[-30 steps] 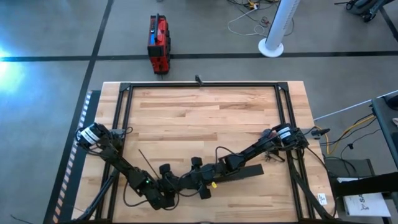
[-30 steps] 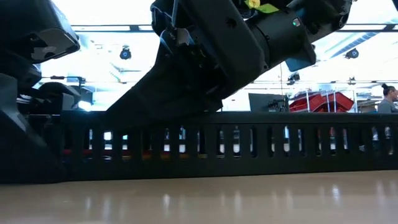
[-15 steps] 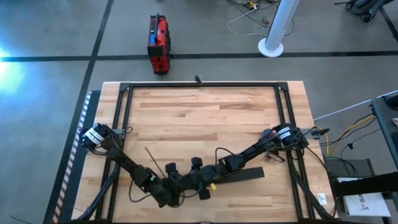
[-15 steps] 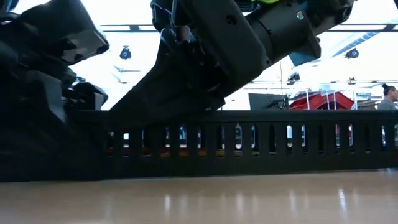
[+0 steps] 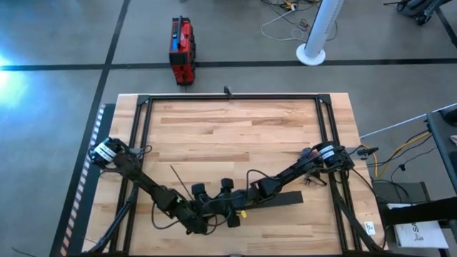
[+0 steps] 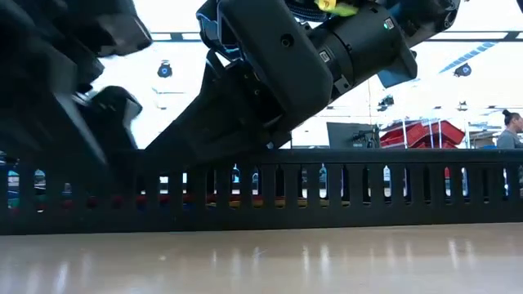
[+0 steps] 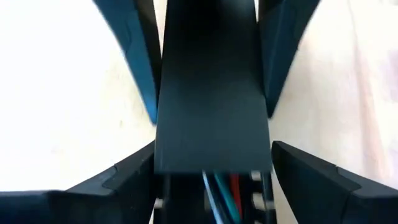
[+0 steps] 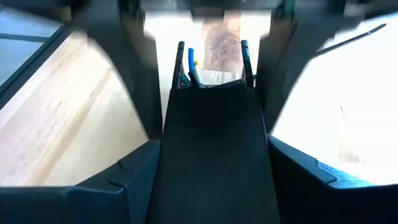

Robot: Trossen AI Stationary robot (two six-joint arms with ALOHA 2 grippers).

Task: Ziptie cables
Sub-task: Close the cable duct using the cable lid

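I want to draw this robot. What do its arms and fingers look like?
Both arms are dark and jointed, with loose black cables looping beside them. The left arm has a white band at its base, and so does the right arm. Each gripper has two dark, wedge-shaped fingers.

Your desk (image 5: 228,135) is pale, smooth butcher-block wood with a soft sheen, framed in matt black metal rails (image 5: 228,98). You see a matt black plastic slotted bar (image 6: 327,189) carrying glossy plastic-coated cables (image 7: 222,194); the floor (image 5: 64,43) looks like smooth grey concrete.
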